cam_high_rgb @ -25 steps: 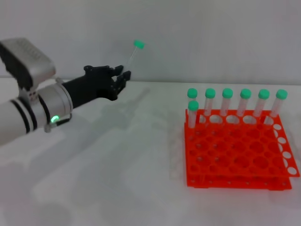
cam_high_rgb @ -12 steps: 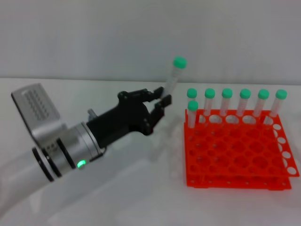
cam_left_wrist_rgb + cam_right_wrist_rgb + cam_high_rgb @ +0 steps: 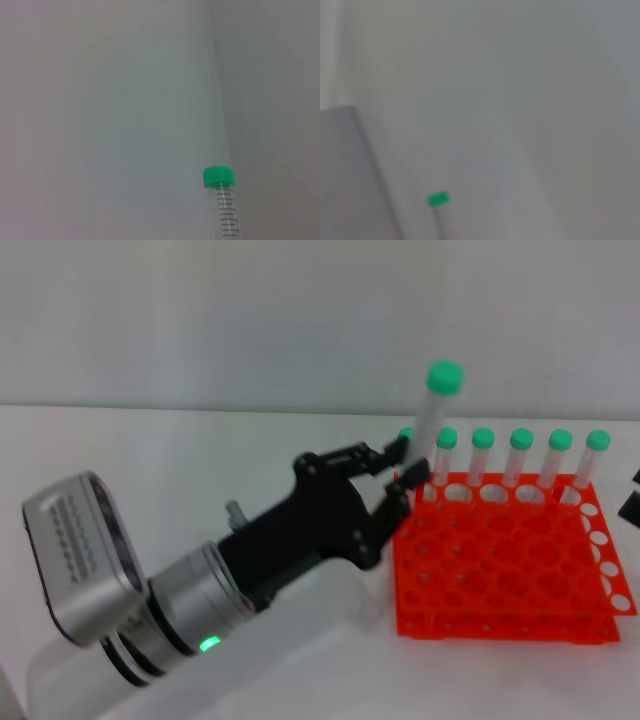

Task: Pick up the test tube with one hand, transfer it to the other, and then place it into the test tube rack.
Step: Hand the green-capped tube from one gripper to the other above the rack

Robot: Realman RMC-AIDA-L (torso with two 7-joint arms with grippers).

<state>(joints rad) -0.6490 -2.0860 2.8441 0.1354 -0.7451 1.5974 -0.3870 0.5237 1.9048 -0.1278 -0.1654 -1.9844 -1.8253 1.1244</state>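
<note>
My left gripper (image 3: 403, 478) is shut on the test tube (image 3: 432, 415), a clear tube with a green cap, and holds it nearly upright, cap up, above the far left corner of the orange-red test tube rack (image 3: 505, 560). The tube's cap and ruled upper part also show in the left wrist view (image 3: 220, 187), and small and far off in the right wrist view (image 3: 438, 199). A black bit of my right gripper (image 3: 632, 502) shows at the right edge of the head view, beside the rack.
The rack stands on the white table (image 3: 200, 470) at the right, with several green-capped tubes (image 3: 521, 455) upright in its back row. A plain pale wall (image 3: 300, 320) rises behind the table.
My left arm has swung right and toward me with the tube, from the far left of the table to the rack's left corner. A bit of the right gripper has come into view.
</note>
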